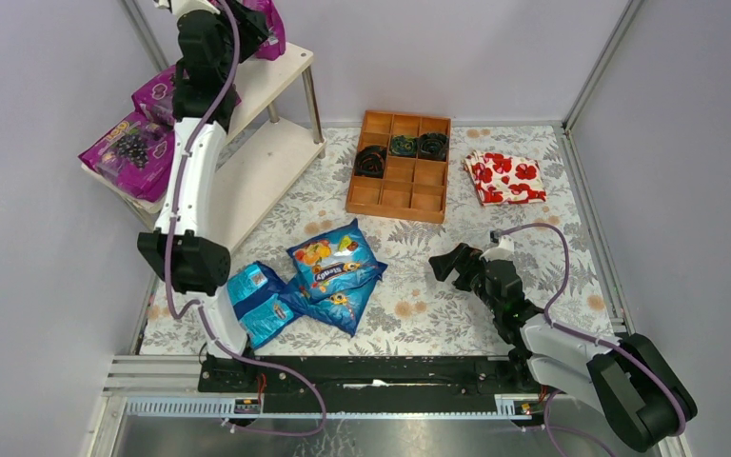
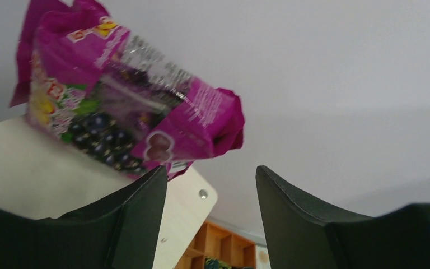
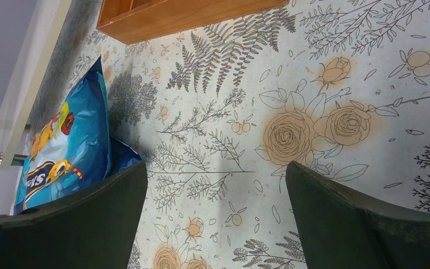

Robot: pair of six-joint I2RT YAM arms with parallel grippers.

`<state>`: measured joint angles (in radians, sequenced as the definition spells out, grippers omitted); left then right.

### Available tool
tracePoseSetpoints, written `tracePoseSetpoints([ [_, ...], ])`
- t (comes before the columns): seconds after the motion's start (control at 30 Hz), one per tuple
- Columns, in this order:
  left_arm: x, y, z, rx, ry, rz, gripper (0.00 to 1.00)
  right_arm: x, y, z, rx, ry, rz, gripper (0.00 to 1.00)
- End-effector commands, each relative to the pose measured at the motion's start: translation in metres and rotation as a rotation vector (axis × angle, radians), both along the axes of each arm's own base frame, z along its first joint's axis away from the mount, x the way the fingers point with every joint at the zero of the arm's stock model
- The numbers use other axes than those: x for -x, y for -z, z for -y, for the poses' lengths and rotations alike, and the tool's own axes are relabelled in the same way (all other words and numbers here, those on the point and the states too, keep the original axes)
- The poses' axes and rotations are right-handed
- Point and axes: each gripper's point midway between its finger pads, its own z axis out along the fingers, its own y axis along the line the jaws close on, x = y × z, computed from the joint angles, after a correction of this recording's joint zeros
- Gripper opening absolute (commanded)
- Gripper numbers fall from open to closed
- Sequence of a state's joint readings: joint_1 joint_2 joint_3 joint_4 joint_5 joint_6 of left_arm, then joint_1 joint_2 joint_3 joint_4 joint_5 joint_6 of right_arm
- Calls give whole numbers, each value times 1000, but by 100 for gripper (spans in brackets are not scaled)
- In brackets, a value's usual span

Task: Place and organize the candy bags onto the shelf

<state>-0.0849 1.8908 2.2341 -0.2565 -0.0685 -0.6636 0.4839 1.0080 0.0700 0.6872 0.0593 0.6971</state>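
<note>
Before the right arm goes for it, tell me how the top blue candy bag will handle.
The top blue candy bag looks puffy and soft, so it will probably sag when pinched. Its glossy film is likely slippery. It rests on other blue bags, so a push may slide it off them.

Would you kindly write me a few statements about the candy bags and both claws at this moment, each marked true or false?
1. Three blue candy bags lie on the flowered mat. True.
2. The right claw is shut on a blue bag. False: it is open and empty above the mat.
3. A purple candy bag sits on the top board of the shelf, just beyond the open left claw. True.
4. The flowered cloth lies inside the wooden tray. False: it lies on the mat, apart from the tray.
</note>
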Motion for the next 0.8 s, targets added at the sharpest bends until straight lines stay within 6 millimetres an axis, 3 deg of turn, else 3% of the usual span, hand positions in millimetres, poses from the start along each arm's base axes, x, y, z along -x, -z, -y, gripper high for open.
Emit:
tracePoseSetpoints([
  [0.0,30,-13,-17,-87,-59,-21,64,-11,-22,-6,-31,-5,63,100],
  [0.13,43,-33,-4,-157,-8,51,63,-11,-22,-6,-33,-7,63,100],
  [0.3,46,-55,37,-438,8,214,59,-10,-22,-6,-34,-8,66,100],
  [0.47,22,-66,42,-512,-70,260,58,-9,-22,-6,-37,-8,68,100],
  [0.77,-5,-58,39,-576,-195,308,51,-9,-21,-6,-38,-4,63,100],
])
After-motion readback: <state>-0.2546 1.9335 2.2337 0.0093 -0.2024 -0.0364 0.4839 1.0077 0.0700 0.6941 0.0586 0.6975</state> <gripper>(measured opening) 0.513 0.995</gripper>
